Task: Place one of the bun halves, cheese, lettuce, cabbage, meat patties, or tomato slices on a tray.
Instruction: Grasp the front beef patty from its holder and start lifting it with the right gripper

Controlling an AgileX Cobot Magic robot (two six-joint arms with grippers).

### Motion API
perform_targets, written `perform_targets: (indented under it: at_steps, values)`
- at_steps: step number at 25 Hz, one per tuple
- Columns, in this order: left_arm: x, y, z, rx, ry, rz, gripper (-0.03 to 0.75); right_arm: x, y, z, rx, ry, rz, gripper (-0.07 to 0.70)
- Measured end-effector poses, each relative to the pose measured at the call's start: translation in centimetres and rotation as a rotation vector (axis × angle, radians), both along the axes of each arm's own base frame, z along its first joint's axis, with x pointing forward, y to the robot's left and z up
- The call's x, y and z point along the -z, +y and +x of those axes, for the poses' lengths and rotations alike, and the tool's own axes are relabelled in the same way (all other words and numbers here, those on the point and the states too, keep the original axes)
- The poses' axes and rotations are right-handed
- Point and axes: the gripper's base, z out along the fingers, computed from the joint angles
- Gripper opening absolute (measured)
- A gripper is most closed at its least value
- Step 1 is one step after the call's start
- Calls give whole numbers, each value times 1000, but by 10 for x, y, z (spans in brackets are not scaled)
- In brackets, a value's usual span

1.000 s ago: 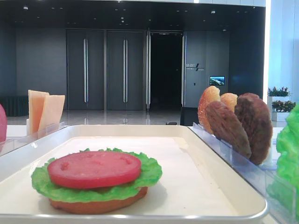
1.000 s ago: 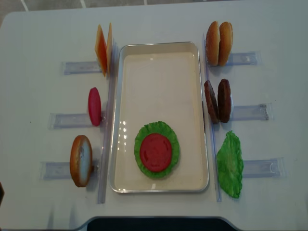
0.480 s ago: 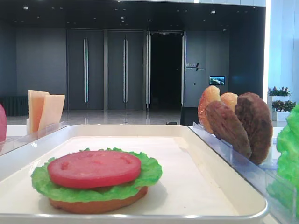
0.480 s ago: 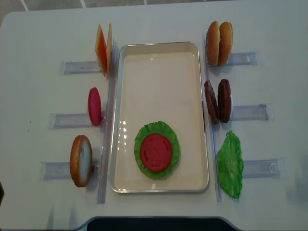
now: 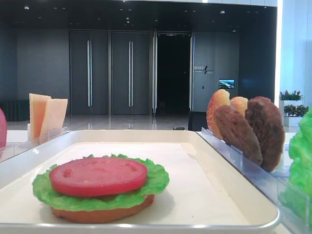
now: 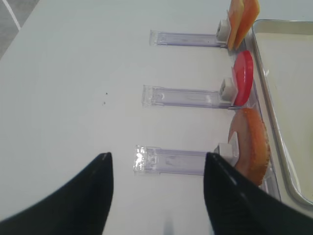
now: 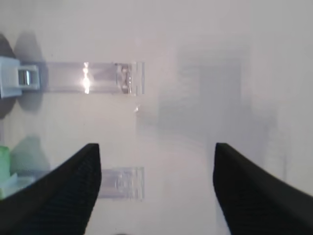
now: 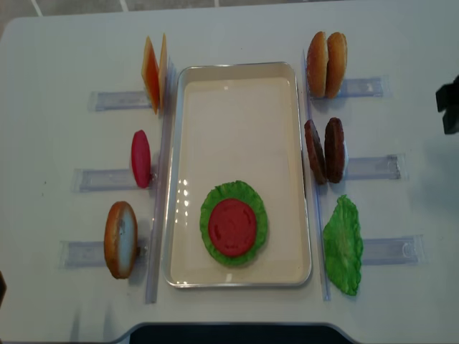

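Note:
The cream tray holds a stack: bun half, lettuce, tomato slice on top. Two meat patties and two bun halves stand in holders on the right, with a lettuce leaf below them. Cheese, another tomato slice and a bun half stand on the left. No cabbage is in view. My left gripper is open and empty, left of that bun half. My right gripper is open over bare table, right of the lettuce leaf.
Clear plastic holders stick out sideways from both long sides of the tray. A dark part of my right arm shows at the right edge of the overhead view. The white table ends near the tray's front.
A dark part of my right arm has come into the overhead view at the right edge. The food and the tray have not moved.

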Motion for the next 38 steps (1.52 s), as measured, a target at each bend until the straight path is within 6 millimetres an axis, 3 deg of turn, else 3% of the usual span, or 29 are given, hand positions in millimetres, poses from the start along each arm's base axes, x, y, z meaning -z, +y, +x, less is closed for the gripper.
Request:
perform_targets:
  at_steps: [6, 10, 15, 28, 34, 38]
  values:
    - [0, 0, 0, 0, 0, 0, 452, -7, 2, 43, 21, 26, 12, 493]
    - [0, 0, 0, 0, 0, 0, 452, -5, 5, 52, 53, 53, 41, 493]
    - [0, 0, 0, 0, 0, 0, 452, -5, 32, 49, 85, 68, 71, 493]
    - [0, 0, 0, 0, 0, 0, 452, -1, 149, 18, -2, 53, 163, 493]
    - [0, 0, 0, 0, 0, 0, 452, 8, 182, 9, -48, 47, 198, 493]
    - [0, 0, 0, 0, 0, 0, 452, 14, 191, 11, -56, 48, 209, 493]
